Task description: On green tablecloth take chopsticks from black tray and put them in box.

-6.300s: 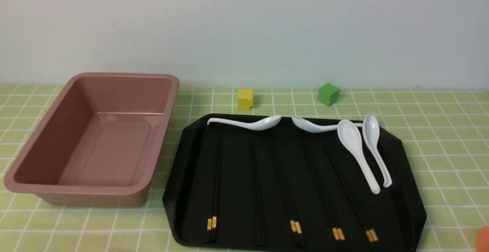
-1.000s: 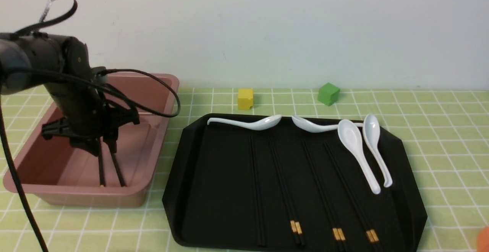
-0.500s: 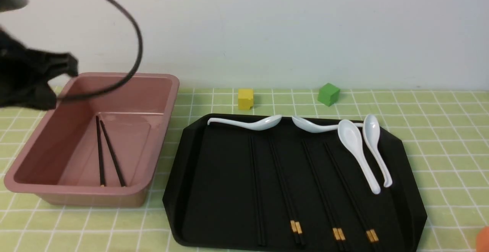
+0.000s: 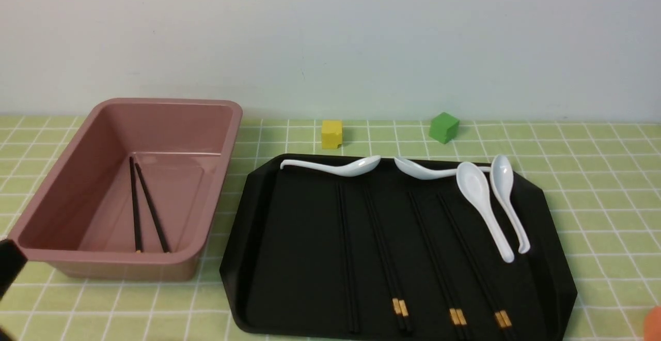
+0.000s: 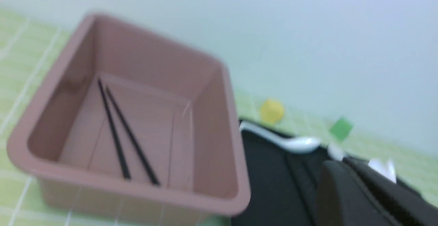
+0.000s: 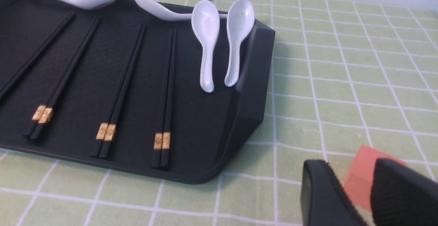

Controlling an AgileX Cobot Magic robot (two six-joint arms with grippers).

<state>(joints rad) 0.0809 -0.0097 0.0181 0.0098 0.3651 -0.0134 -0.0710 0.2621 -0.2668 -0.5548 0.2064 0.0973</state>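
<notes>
Left gripper (image 5: pixel 345 191): both dark fingers in view, shut together. Box (image 4: pixel 217 124) just ahead of it, two chopsticks (image 4: pixel 135 206) inside. Right gripper (image 6: pixel 354 174): jaws apart, holding nothing. Tray (image 6: pixel 253 82) with other pairs to its left.

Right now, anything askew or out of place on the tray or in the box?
Minor only: the chopsticks in the box lie splayed in a V, not parallel. Two spoons lean on the black tray's rim.
</notes>
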